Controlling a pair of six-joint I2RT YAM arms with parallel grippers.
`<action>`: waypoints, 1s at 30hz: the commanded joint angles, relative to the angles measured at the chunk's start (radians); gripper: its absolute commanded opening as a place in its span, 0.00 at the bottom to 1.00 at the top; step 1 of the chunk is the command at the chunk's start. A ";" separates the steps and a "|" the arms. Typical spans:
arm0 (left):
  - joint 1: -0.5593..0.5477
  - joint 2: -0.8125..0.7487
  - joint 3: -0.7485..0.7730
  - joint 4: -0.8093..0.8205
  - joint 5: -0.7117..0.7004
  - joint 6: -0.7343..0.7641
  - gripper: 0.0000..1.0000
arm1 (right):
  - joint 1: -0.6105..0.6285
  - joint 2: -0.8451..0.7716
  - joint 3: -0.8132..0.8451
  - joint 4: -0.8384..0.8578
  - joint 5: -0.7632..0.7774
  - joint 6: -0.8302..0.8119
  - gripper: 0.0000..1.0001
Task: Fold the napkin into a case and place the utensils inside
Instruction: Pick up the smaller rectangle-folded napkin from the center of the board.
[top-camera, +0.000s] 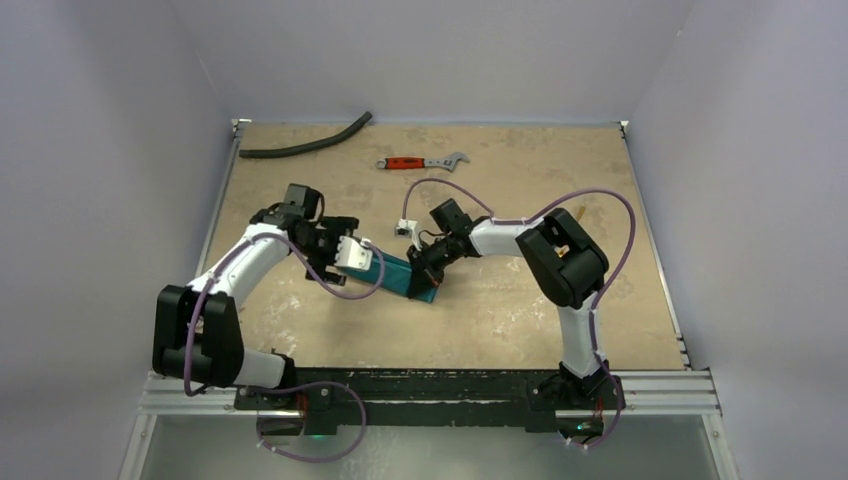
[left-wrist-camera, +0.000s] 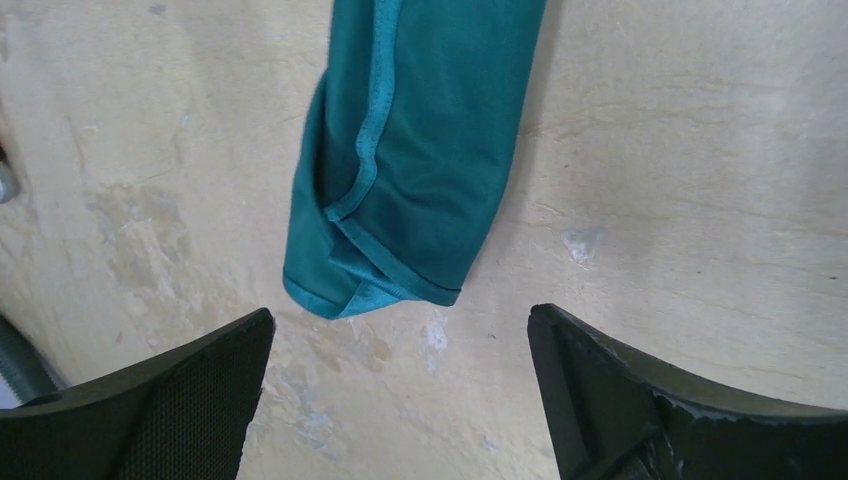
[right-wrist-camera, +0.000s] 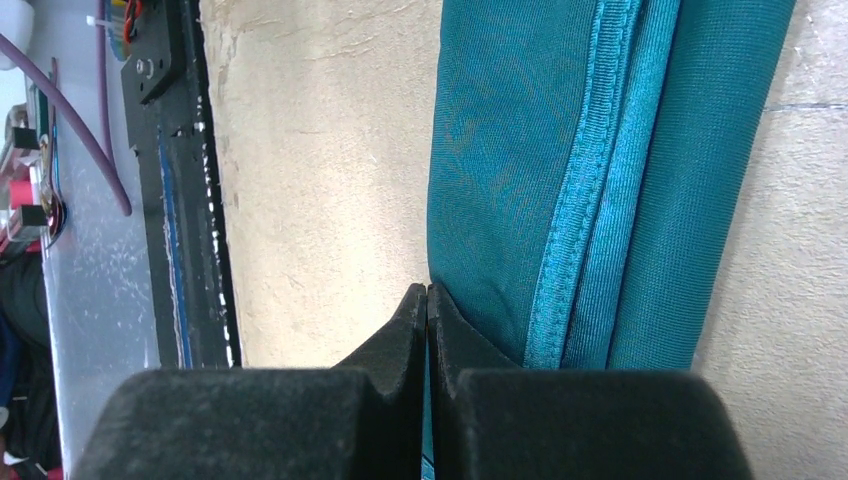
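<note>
The teal-green napkin (top-camera: 398, 274) lies folded into a narrow strip on the tan table, between my two grippers. In the left wrist view its hemmed end (left-wrist-camera: 420, 150) rests just beyond my left gripper (left-wrist-camera: 400, 330), whose jaws stand wide apart and empty above bare table. My left gripper (top-camera: 372, 262) sits at the strip's left end. My right gripper (top-camera: 424, 266) is at the strip's right end. In the right wrist view its jaws (right-wrist-camera: 427, 295) are pressed together on the edge of the napkin (right-wrist-camera: 520, 150). A slim tan piece (top-camera: 578, 212) shows behind the right arm's elbow. The white spoon is not visible.
A red-handled wrench (top-camera: 420, 162) lies at the back centre. A black corrugated hose (top-camera: 305, 145) lies at the back left. The black rail (top-camera: 430, 385) runs along the near edge. Purple cables loop over both arms.
</note>
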 joint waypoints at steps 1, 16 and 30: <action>-0.007 -0.065 -0.148 0.282 0.011 0.130 0.97 | -0.012 0.045 0.001 -0.126 0.020 -0.102 0.00; -0.044 -0.115 -0.476 0.626 -0.037 0.640 0.93 | -0.064 0.049 0.018 -0.156 -0.074 -0.161 0.00; -0.116 0.013 -0.457 0.687 -0.145 0.669 0.58 | -0.064 0.045 -0.003 -0.132 -0.119 -0.166 0.00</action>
